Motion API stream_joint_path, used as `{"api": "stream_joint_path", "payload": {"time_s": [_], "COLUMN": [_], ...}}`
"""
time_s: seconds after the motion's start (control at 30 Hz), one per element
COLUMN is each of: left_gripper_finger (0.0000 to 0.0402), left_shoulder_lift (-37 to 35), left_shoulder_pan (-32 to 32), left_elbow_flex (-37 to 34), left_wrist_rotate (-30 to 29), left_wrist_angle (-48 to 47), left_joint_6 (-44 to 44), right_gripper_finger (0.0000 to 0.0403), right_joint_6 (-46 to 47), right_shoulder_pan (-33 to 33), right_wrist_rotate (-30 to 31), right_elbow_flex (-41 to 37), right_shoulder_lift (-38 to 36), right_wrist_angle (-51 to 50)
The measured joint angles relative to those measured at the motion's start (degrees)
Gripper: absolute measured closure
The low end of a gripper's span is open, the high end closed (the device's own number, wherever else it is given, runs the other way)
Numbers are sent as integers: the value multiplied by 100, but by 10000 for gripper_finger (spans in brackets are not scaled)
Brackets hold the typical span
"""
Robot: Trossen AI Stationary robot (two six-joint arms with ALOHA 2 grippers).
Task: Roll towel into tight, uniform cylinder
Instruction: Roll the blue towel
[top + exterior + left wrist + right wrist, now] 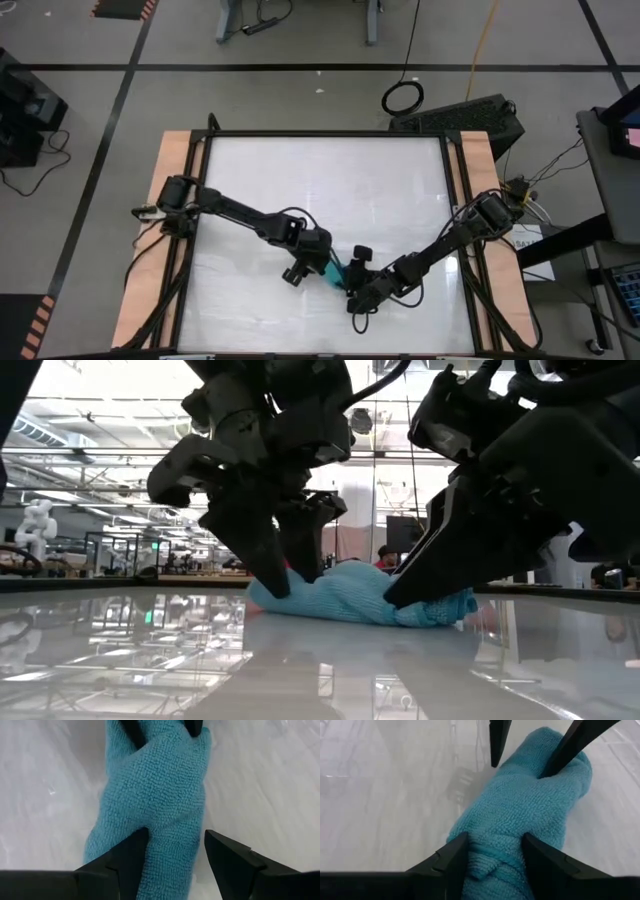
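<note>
- Left arm — dark, jointed links with black cables looping beside the wrist.
- Right arm — the same dark build, bulky at the base joint.
- Fingers — matte black, wedge-shaped, tapering to blunt tips.

The white tabletop is glossy, mirroring the arms and the room lights in the low view, and is framed by a dark rail with bare wooden strips along its left and right edges. Only the towel lies on it, bunched into a thick turquoise roll between the two sets of jaws, one end between the left arm's jaws and the other between the right arm's
</note>
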Motion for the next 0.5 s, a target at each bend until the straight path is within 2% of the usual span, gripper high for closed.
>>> {"api": "stream_joint_path", "payload": {"time_s": [0.17, 0.5], "left_gripper_finger": [189, 189], "left_shoulder_lift": [-293, -1708], "left_shoulder_pan": [29, -47], "left_elbow_flex": [-26, -26], "left_wrist_rotate": [-41, -355], "left_wrist_angle": [-299, -1252], "left_joint_6": [-9, -201], "right_gripper_finger": [229, 255], "right_joint_6": [-86, -521], "right_shoulder_pan": [-117, -562], "right_wrist_rotate": [-13, -61], "right_elbow_flex": [2, 13], "right_shoulder_lift": [0, -24], "right_wrist_angle": [-31, -551]}}
